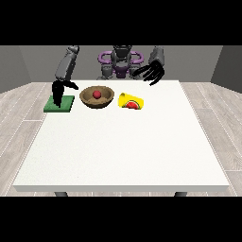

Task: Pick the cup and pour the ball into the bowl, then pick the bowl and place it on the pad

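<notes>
You had the red ball (97, 94) inside the brown bowl (97, 98), just right of the green pad (59, 104). The yellow cup (131, 101) lay tipped beside the bowl. Hand at view's left (58, 92) hung over the pad, fingers straight, empty; hand at view's right (150, 73) was raised, fingers spread, empty.

Red ball (97, 94) in brown bowl (97, 97), yellow cup (131, 101) on its side just right, green pad (60, 103) left.
</notes>
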Motion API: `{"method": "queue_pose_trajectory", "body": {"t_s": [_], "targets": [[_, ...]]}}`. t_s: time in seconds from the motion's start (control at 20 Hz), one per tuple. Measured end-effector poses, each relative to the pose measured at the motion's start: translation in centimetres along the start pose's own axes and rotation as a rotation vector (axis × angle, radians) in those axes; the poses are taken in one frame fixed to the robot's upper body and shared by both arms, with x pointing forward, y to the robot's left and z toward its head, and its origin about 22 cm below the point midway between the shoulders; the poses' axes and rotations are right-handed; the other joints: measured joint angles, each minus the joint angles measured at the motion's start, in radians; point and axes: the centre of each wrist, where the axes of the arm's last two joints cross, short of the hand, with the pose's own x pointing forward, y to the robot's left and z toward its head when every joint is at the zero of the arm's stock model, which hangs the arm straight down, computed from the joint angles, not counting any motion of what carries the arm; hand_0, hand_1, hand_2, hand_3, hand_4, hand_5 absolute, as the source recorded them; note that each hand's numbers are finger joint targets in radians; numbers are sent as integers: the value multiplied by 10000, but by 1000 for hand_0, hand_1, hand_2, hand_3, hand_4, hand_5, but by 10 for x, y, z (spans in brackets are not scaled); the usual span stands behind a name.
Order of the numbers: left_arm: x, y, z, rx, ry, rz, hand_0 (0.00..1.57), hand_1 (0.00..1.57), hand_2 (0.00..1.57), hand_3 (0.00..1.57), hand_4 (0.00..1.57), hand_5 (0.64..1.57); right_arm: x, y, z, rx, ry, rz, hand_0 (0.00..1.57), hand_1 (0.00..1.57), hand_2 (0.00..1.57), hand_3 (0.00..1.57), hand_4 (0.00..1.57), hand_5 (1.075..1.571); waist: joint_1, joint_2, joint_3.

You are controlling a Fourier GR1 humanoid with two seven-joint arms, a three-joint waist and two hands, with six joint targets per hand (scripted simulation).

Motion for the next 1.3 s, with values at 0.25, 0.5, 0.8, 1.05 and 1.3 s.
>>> {"method": "queue_pose_trajectory", "body": {"t_s": [0.25,0.5,0.8,1.05,1.3], "targets": [[-32,4,12,455,545,2151,0,0,0,0,0,1516,-5,37,-11,676,107,-83,0,0,0,0,235,1549,-548,292,11],[-63,0,31,315,1338,2980,0,0,0,0,0,1526,-21,58,-4,1048,850,60,0,0,0,0,0,1543,-1004,-238,31],[-68,-4,39,112,1568,3378,0,0,0,0,0,1547,-43,68,8,1040,1430,76,0,0,0,0,208,1546,-1052,-591,43],[-50,2,29,-154,1015,3523,0,0,0,0,0,1555,-52,55,14,657,1119,-294,0,0,0,0,199,1539,-544,-365,-24],[-28,9,14,-287,330,3621,0,0,0,0,0,1558,-56,46,24,491,337,-390,0,0,0,0,192,1528,-208,-28,-286]]}}
